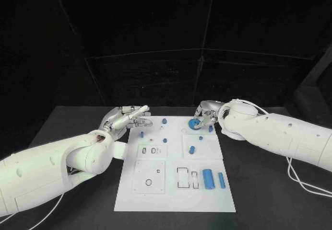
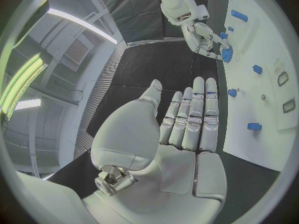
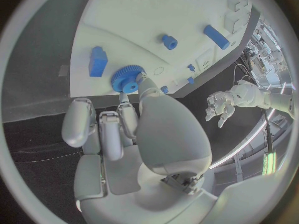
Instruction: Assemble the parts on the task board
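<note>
Blue toothed plastic gear (image 1: 194, 124) sits at the far right of the white task board (image 1: 207, 199), touched by our right hand (image 1: 207, 116). We should keep it level while seating it. Our left hand (image 1: 126, 118) hovers released beside the board.

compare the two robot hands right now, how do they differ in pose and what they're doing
The right hand has its fingers curled at the blue gear on the task board, a fingertip touching the gear; the left hand is flat, fingers straight and together, touching nothing. The right hand is over the board's far edge; the left hand is beside the board's far left corner, over the black table. Both are white on white arms.
</note>
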Controlling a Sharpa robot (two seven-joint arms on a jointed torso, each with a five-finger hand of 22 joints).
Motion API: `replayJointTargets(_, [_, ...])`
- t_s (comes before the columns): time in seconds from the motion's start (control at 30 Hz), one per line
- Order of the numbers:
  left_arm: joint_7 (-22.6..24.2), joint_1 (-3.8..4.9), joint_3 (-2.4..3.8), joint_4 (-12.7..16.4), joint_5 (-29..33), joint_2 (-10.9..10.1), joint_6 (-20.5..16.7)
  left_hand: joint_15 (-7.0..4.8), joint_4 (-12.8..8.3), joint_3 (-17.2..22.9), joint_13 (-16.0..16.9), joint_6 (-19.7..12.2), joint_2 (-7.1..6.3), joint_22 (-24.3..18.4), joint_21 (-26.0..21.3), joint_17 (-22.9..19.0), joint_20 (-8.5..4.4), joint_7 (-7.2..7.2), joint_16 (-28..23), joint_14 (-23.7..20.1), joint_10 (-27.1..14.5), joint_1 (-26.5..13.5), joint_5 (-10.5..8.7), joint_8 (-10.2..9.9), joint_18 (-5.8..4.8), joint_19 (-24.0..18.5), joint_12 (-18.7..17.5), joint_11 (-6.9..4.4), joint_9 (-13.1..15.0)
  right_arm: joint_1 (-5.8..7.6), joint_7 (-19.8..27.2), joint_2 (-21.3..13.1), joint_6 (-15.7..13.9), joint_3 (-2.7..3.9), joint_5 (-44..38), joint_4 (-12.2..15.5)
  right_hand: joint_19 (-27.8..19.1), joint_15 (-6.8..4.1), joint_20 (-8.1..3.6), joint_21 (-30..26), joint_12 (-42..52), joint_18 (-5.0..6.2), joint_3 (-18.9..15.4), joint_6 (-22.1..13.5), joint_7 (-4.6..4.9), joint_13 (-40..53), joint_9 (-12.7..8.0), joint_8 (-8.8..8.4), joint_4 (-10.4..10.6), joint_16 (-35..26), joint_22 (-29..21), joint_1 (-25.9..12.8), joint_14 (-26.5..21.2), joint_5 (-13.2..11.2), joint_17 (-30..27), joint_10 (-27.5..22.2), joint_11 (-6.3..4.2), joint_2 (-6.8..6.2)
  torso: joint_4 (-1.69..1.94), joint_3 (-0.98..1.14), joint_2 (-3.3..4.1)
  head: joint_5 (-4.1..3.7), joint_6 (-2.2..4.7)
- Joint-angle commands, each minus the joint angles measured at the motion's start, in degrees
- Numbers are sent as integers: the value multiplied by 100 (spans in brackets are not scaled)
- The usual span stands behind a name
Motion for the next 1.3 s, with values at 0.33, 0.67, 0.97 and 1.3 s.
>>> replayJointTargets(0.33, [-1,5,3,3,-25,8,67,14,-11,-40,-8,-30,50,-11,-31,11,-10,-1,-41,28,-29,-12,31,-25,74,38,-19,-2,-8,-34,0,53,-552,-8,-292,12,64,-75,-72,91,122,-54,768,607,-122,194,48,228,-471,37,112,658,460,-497,938,138,-123,398,3,-5,2,14,-3])
replayJointTargets(0.67, [-5,5,3,13,-25,-11,64,15,-9,-41,-9,-30,57,-13,-35,14,-9,-1,-44,28,-30,-16,32,-27,74,40,-22,-2,-8,-60,31,-26,-1331,-6,-377,435,127,-118,-130,156,191,-77,1130,754,-165,288,-3,174,-507,37,231,368,463,-309,943,227,-165,278,6,-6,-3,30,-2])
replayJointTargets(0.97, [-3,7,3,26,-25,-34,62,15,-9,-41,-9,-30,57,-13,-35,14,-9,-1,-44,28,-30,-16,32,-27,74,40,-22,-2,-8,-59,-108,98,-1530,-2,-513,887,132,-114,-130,162,184,-79,1233,745,-158,293,-35,112,-477,34,239,190,463,-308,941,234,-158,177,15,-10,1,52,15])
replayJointTargets(1.3, [-3,8,3,15,-25,-27,63,15,-9,-42,-9,-29,64,-16,-40,18,-9,-2,-48,28,-29,-18,31,-29,75,42,-26,-3,-7,-69,-14,733,-1392,-33,-564,536,131,-112,-129,161,178,-78,1284,737,-153,292,-47,85,-465,31,237,135,462,-316,935,233,-155,158,18,-8,0,117,-26])
